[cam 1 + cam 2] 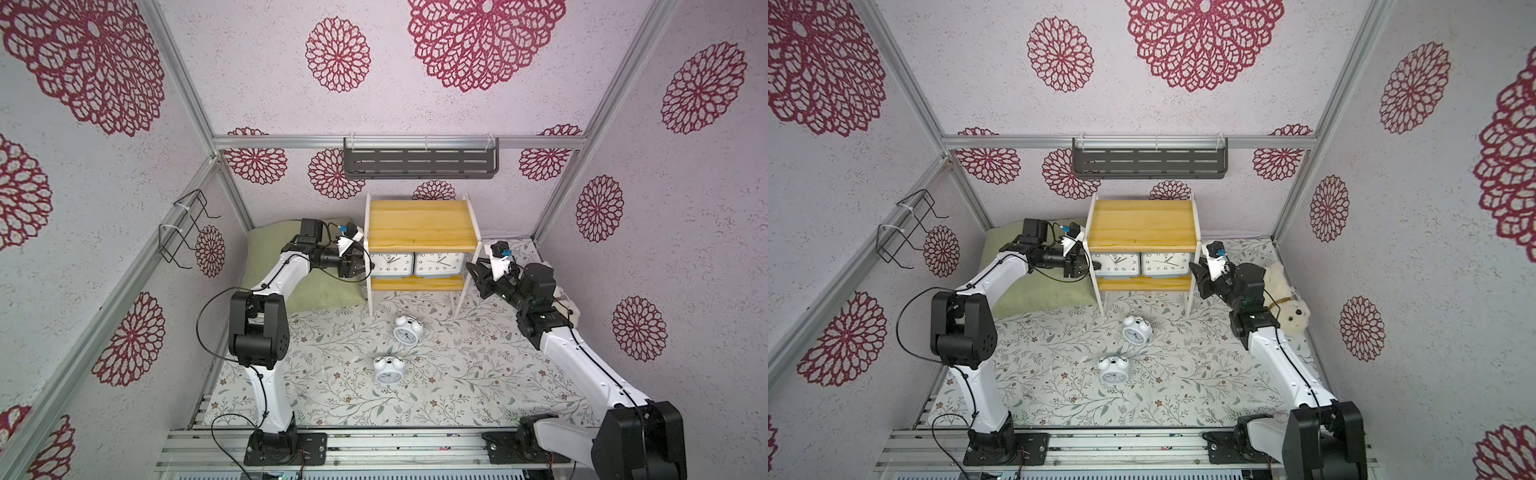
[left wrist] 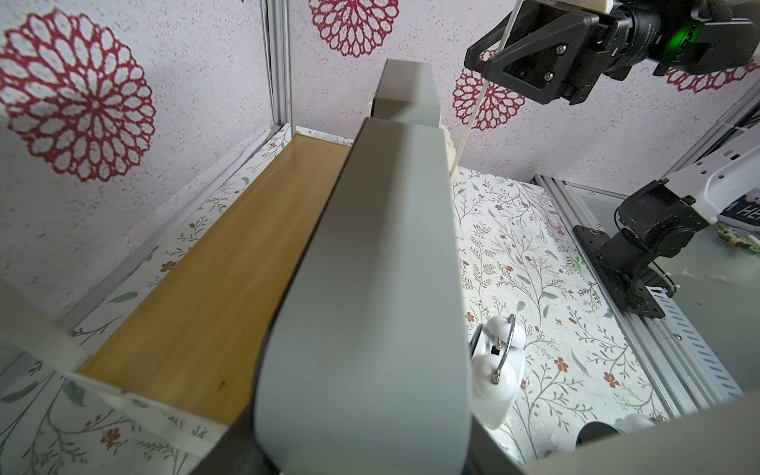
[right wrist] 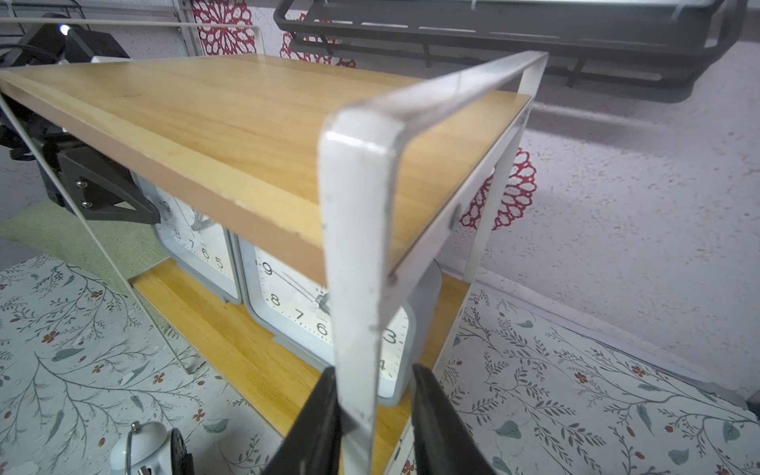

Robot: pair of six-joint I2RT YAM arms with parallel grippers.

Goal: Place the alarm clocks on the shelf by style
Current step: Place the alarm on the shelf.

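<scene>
The shelf (image 1: 422,224) (image 1: 1142,224) stands at the back, and both grey rectangular alarm clocks sit side by side on its lower board (image 2: 205,267). My left gripper (image 1: 359,266) (image 2: 362,452) reaches in from the shelf's left end. It is open, with a jaw in front of and a jaw behind the left clock (image 1: 390,264) (image 2: 370,288). My right gripper (image 1: 476,278) (image 3: 376,395) is open astride the white front leg (image 3: 353,246) at the right end, beside the right clock (image 1: 438,264) (image 3: 304,312). Two round twin-bell clocks (image 1: 407,330) (image 1: 388,370) lie on the floral cloth in front.
A green pillow (image 1: 316,286) lies under my left arm. A plush dog (image 1: 1287,307) sits behind my right arm. A dark grey slotted rack (image 1: 419,162) hangs on the back wall above the shelf. A black wire basket (image 1: 187,228) hangs on the left wall.
</scene>
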